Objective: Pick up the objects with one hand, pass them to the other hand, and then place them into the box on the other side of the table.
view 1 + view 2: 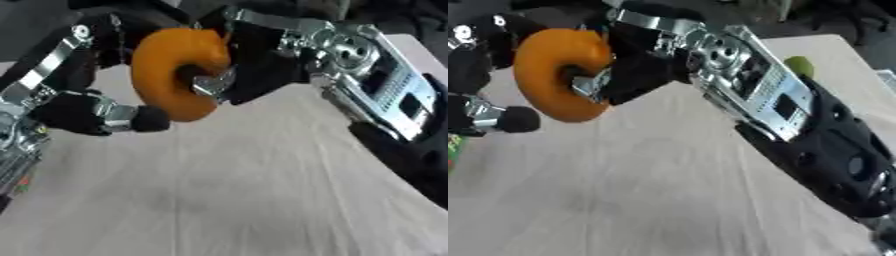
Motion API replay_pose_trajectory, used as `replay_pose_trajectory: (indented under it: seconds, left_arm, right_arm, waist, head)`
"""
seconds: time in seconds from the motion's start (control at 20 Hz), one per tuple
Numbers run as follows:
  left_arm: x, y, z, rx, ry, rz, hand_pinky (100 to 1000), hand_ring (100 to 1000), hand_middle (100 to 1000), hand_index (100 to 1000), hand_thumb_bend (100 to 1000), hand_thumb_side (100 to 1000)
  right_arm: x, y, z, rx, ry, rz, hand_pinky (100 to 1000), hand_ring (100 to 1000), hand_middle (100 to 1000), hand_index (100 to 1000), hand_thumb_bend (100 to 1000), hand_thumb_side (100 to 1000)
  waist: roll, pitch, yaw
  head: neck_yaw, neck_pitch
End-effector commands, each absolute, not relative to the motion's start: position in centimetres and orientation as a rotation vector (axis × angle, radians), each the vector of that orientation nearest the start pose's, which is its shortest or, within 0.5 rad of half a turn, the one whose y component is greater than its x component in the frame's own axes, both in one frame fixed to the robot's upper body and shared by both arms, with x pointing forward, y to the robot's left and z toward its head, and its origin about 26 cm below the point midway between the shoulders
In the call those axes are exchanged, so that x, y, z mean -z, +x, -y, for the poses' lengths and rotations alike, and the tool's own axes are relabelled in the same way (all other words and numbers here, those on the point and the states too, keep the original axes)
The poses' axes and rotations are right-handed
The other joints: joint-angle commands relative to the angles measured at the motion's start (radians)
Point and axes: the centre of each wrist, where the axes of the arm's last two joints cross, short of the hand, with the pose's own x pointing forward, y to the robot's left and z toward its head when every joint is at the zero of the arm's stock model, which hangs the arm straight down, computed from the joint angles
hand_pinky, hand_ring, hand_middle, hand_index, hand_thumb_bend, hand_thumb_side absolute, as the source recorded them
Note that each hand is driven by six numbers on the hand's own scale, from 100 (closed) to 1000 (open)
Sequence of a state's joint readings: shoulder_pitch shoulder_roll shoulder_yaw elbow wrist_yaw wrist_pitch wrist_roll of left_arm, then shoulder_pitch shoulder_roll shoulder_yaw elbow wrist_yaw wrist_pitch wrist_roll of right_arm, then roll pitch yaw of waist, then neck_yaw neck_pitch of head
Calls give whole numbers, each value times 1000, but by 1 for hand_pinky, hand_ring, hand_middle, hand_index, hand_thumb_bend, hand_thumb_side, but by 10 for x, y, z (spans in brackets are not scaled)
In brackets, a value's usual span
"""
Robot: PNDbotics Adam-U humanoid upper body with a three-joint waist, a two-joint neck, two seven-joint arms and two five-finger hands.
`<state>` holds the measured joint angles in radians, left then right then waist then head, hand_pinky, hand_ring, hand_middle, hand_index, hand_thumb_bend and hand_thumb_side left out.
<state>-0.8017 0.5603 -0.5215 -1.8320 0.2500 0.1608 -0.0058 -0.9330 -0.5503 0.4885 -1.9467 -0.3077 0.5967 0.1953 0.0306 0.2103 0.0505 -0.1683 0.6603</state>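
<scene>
An orange ring [166, 75] hangs in the air above the pale table [245, 200], upright and facing me. My right hand [249, 70] comes in from the upper right, and one of its fingers [208, 82] is hooked through the ring's hole, so it is shut on the ring. My left hand [74, 107] sits just behind and beside the ring's left edge. I cannot see whether the left hand grips the ring.
A small green object [800, 65] lies on the table at the far right, partly behind my right forearm [763, 95]. A green and red bit [452, 145] shows at the left edge.
</scene>
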Motion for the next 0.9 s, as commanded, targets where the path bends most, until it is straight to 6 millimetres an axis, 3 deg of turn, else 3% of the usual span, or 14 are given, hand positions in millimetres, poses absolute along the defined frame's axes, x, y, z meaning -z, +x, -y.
replay_pose_trajectory:
  seconds: [0.05, 0.45, 0.9]
  left_arm:
    - [-270, 330, -147, 1025, -167, 2120, 647, 727, 638, 769, 1000, 468]
    - [-269, 330, -144, 1031, -185, 2111, 642, 721, 609, 763, 1000, 499]
    - [-267, 332, -141, 966, -187, 2078, 542, 585, 454, 608, 603, 409]
  right_arm:
    - [-328, 297, 129, -1219, 150, 1840, 717, 677, 435, 576, 100, 100]
    - [-327, 298, 128, -1220, 147, 1838, 715, 675, 435, 575, 100, 100]
    - [-326, 298, 127, -1225, 159, 1828, 712, 674, 434, 574, 100, 100]
  waist:
    - [0, -24, 0]
    - [-1, -23, 2]
    - [-2, -23, 3]
  head:
    - [-1, -6]
    - [1, -2]
    - [1, -2]
